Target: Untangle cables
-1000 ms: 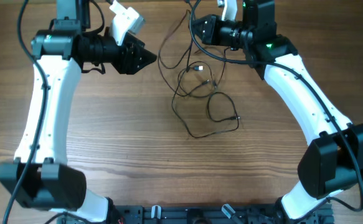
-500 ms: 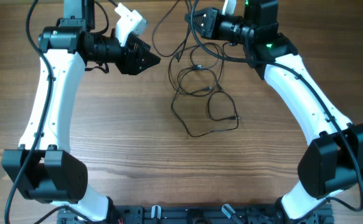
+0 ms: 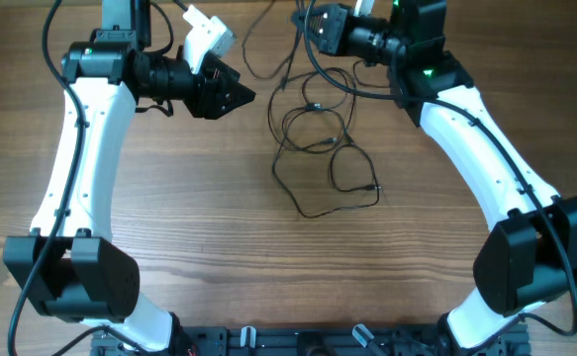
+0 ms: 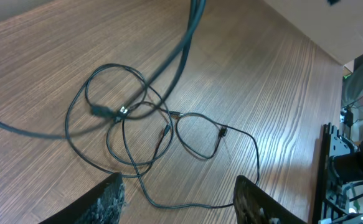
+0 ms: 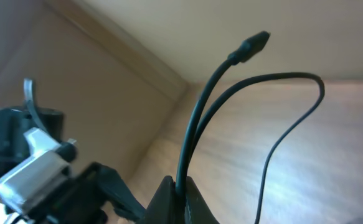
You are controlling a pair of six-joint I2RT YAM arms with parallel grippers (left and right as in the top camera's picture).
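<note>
**A:** From overhead, where are the thin black flexible cables [image 3: 320, 158]?

**B:** They lie in loose crossing loops in the middle of the brown wooden table [image 3: 189, 247], between the two arms. One strand goes up from the heap to the black two-finger right gripper [image 3: 306, 25] near the far edge. I judge that it holds this strand high so that the loops below can slide apart.

**A:** And the black two-finger left gripper [image 3: 242, 96]?

**B:** It hangs left of the heap, apart from it and pointing towards it. From above I cannot tell how its jaws stand.

**A:** Does the left wrist view help?

**B:** Yes. There its two fingers [image 4: 109, 199] stand wide apart with only table between them, so it holds nothing. The tangle is also clearer: several loops overlap around a small plug [image 4: 121, 111]. A blurred dark line [image 4: 187, 37] crosses the top. Whether this is the lifted strand or an arm's own cable, I cannot tell.

**A:** What does the right wrist view add?

**B:** It shows what the others hide. The jaws are closed on the cables, and two strands come out from between the fingertips. One ends in a free plug, and the other bends over and falls towards the table. The heap itself is not in this view.
</note>
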